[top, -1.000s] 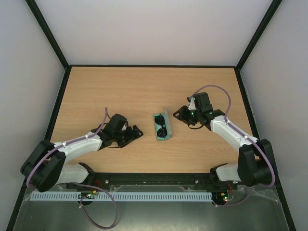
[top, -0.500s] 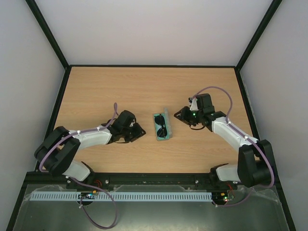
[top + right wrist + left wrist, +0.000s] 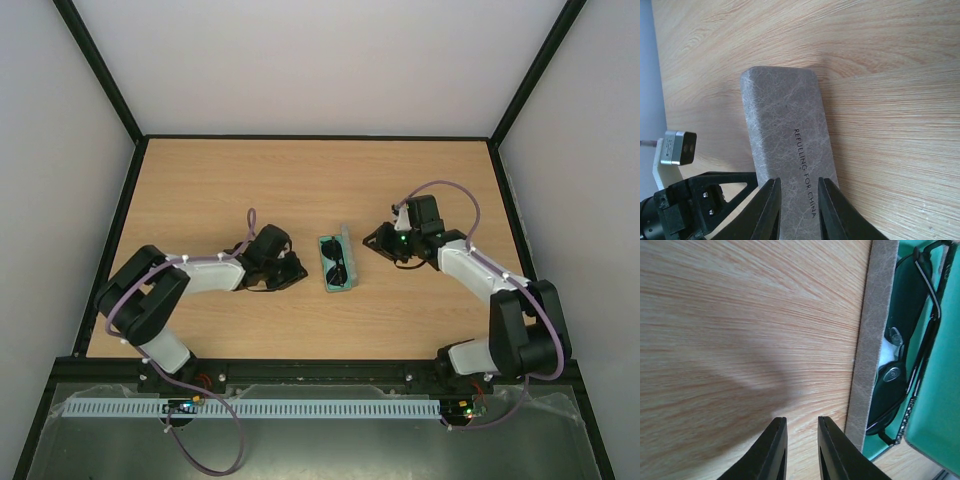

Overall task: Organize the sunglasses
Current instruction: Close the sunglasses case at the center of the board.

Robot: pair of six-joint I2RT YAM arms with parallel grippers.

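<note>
The sunglasses (image 3: pixel 335 262) lie folded inside the open grey case (image 3: pixel 346 238), on its teal lining, at the table's middle. In the left wrist view the dark lenses and thin frame of the sunglasses (image 3: pixel 907 305) sit just past the case's grey wall (image 3: pixel 872 350). My left gripper (image 3: pixel 296 272) (image 3: pixel 801 419) is low over the wood just left of that wall, its jaws a narrow gap apart with nothing between them. My right gripper (image 3: pixel 372 240) (image 3: pixel 799 180) is at the case's right side, pointing at the lettered grey outside of the case (image 3: pixel 785 115), jaws narrowly apart.
Bare wood table (image 3: pixel 300 180) with a black raised frame (image 3: pixel 120 220) round it and white walls behind. The left arm's gripper body (image 3: pixel 690 205) shows at the lower left of the right wrist view, just beyond the case.
My left arm has slid right up to the case's left wall and its jaws have narrowed from wide open. My right gripper has hardly moved, its jaws a little narrower.
</note>
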